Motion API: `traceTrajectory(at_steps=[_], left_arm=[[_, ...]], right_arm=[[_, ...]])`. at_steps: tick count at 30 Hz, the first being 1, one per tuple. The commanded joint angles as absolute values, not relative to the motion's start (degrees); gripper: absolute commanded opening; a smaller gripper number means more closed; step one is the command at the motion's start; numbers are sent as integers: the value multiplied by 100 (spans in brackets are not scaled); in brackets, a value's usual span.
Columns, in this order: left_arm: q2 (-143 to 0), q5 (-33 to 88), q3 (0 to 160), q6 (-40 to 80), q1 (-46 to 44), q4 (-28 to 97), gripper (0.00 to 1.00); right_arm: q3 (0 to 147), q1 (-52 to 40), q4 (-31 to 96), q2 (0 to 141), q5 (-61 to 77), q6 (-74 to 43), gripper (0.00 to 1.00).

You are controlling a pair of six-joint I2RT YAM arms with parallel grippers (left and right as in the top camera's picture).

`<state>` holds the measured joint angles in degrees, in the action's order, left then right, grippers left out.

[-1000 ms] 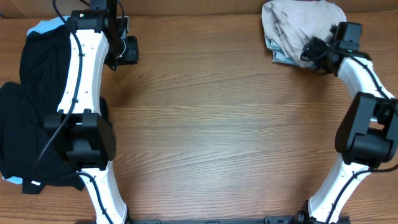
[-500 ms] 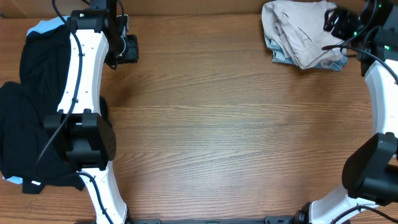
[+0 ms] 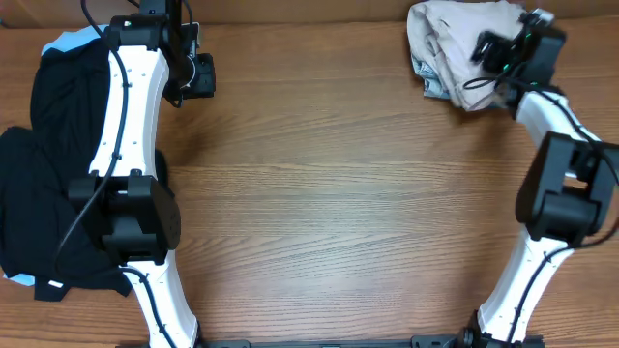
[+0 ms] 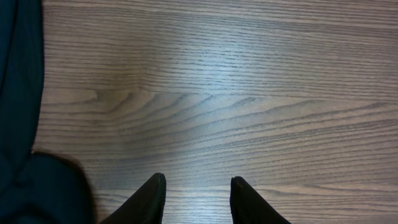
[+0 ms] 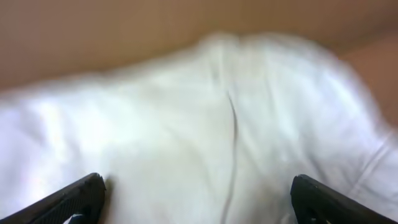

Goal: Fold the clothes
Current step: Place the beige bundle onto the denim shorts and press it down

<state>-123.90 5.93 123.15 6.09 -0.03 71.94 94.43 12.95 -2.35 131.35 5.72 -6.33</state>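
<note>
Shorts [image 3: 453, 43] lie crumpled at the table's [image 3: 338, 193] far right corner. Right gripper [image 5: 202, 199] hangs over them, jaws wide, empty; left gripper [image 4: 198, 198], part-open, holds nothing. Step, likely: the first grab. Next, pinch an edge and drag it centreward.

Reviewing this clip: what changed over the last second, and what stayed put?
The right gripper swung toward the far right edge, then came back over the beige shorts, jaws wide open; nothing is held. The shorts barely shifted. The left gripper, open over bare table, and the black garments stayed put.
</note>
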Motion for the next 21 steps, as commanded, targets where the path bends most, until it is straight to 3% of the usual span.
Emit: traceTrajectory(at_steps=[1,11,17,19,21], left_arm=[[-12440,580,12422,690,-47,7172,36],[-12440,598,12422,690,-47,7172,37],[-12440,598,12422,690,-47,7166,38],[-12440,598,12422,690,-47,7161,42],[-12440,598,12422,690,-47,7146,56]], right_arm=[[9448,751,97,13614,436,-272,100],[9618,226,792,14059,-58,-274,100],[10949,329,2263,13535,-60,-272,100],[11668,342,2987,13404,-60,-272,100],[12403,344,3758,13310,-56,-272,100]])
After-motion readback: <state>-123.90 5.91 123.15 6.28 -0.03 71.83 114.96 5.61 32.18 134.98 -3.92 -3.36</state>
